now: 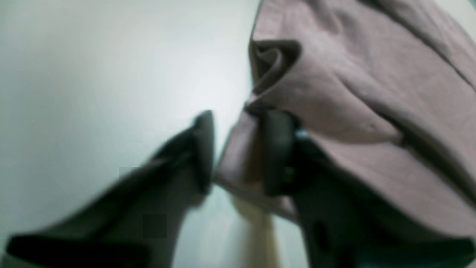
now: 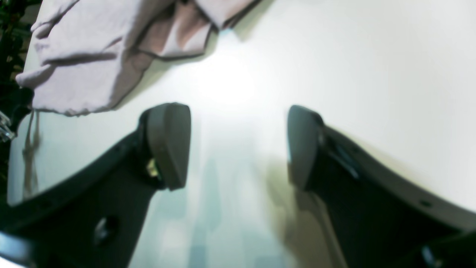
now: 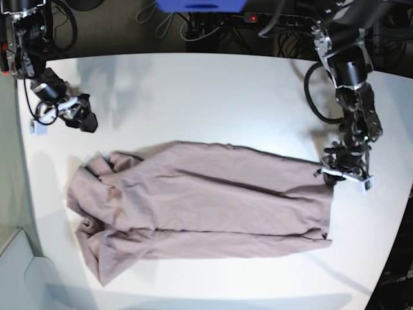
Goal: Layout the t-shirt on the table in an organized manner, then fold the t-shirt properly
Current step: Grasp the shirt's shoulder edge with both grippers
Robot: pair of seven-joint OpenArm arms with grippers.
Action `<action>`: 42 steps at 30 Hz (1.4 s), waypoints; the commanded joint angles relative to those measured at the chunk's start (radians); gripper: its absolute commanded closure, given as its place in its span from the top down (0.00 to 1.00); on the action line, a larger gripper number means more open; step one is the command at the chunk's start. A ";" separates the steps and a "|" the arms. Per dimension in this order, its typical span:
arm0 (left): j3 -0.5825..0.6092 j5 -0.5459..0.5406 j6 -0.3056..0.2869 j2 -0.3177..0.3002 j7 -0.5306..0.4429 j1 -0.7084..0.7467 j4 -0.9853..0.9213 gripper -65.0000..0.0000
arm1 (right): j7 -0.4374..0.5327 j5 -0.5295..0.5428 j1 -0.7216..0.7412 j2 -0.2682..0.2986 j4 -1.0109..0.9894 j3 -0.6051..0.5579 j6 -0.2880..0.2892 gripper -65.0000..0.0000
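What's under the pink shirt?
The t-shirt lies spread on the white table, so the table is beneath it. Anything else under the cloth is hidden. At its far corner, the left end effector is closing on the shirt's edge.

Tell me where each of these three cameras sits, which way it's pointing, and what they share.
Left wrist: rides the left arm, looks down past the left gripper, whose fingers are closing on the t-shirt edge.
Right wrist: rides the right arm, looks past the open right gripper at bare table, shirt at upper left.
Base: overhead, facing down on the table, shirt and both arms.
Shared: shirt and table show in all three.
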 commanded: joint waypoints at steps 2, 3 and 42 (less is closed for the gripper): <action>0.018 0.024 0.004 0.002 0.096 0.006 -0.011 0.07 | 0.019 0.018 0.009 0.017 0.013 0.008 0.013 0.63; 0.020 0.024 0.004 0.002 0.099 0.006 -0.006 0.01 | 0.019 0.018 0.014 0.017 0.013 0.008 0.013 0.63; -0.138 0.021 0.001 0.004 0.561 0.115 0.686 0.00 | 0.016 -0.383 0.283 -0.118 -0.024 0.020 0.019 0.00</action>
